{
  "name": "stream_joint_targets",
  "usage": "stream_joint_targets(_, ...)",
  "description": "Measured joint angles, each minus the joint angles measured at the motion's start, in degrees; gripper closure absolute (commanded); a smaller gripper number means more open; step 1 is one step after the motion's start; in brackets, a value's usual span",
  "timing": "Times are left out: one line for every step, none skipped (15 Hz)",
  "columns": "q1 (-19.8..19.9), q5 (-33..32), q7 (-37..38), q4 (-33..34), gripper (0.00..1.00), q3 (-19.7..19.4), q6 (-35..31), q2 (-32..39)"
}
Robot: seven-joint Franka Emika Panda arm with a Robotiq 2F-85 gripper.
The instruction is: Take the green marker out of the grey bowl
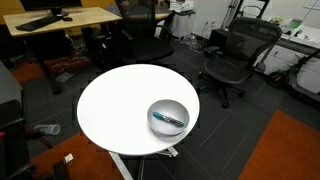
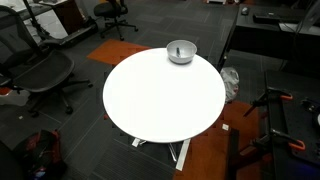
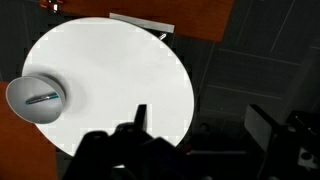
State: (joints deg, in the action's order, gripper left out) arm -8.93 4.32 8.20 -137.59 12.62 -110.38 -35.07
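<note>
The grey bowl [image 1: 168, 117] stands near the edge of the round white table [image 1: 115, 105]. It shows in both exterior views and the wrist view: it is at the table's far edge in an exterior view [image 2: 181, 51] and at the left in the wrist view [image 3: 36, 97]. The green marker [image 1: 169, 118] lies inside the bowl, also seen in the wrist view [image 3: 42, 98]. My gripper [image 3: 198, 118] is seen only in the wrist view, high above the table's edge, far from the bowl. Its dark fingers are spread apart with nothing between them.
Black office chairs [image 1: 235, 55] and wooden desks [image 1: 60, 20] stand around the table. Another chair [image 2: 35, 70] is beside the table. An orange floor patch [image 1: 285, 150] lies nearby. A black stand [image 2: 275, 110] is next to the table.
</note>
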Motion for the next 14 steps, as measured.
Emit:
stream_joint_targets(0.4,-0.3,0.0,0.0,0.00,-0.4,0.0,0.1)
stream_joint_targets(1.0,-0.7,0.0,-0.1,0.00,-0.9,0.0,0.2)
stream_joint_targets(1.6,-1.1,0.0,-0.1,0.00,-1.4,0.0,0.3)
stream_joint_targets(2.2,-1.4,0.0,-0.1,0.00,-2.0,0.0,0.6)
stream_joint_targets(2.9,-1.7,0.0,-0.1,0.00,-2.7,0.0,0.9)
stream_joint_targets(3.6,-1.9,0.0,-0.1,0.00,-3.3,0.0,1.3)
stream_joint_targets(4.3,-2.0,0.0,-0.1,0.00,-3.9,0.0,1.7)
stream_joint_targets(5.1,-2.1,0.0,-0.1,0.00,-4.6,0.0,2.2)
stream_joint_targets(5.8,-2.2,0.0,-0.1,0.00,-5.2,0.0,2.7)
stream_joint_targets(6.6,-2.2,0.0,-0.1,0.00,-5.8,0.0,3.2)
stream_joint_targets(7.2,-2.3,0.0,-0.1,0.00,-6.4,0.0,3.8)
stream_joint_targets(7.9,-2.5,0.0,0.0,0.00,-7.0,0.0,4.3)
stream_joint_targets(8.6,-2.8,0.0,0.2,0.00,-7.6,0.0,4.9)
stream_joint_targets(9.2,-3.0,0.1,0.4,0.00,-8.2,0.0,5.4)
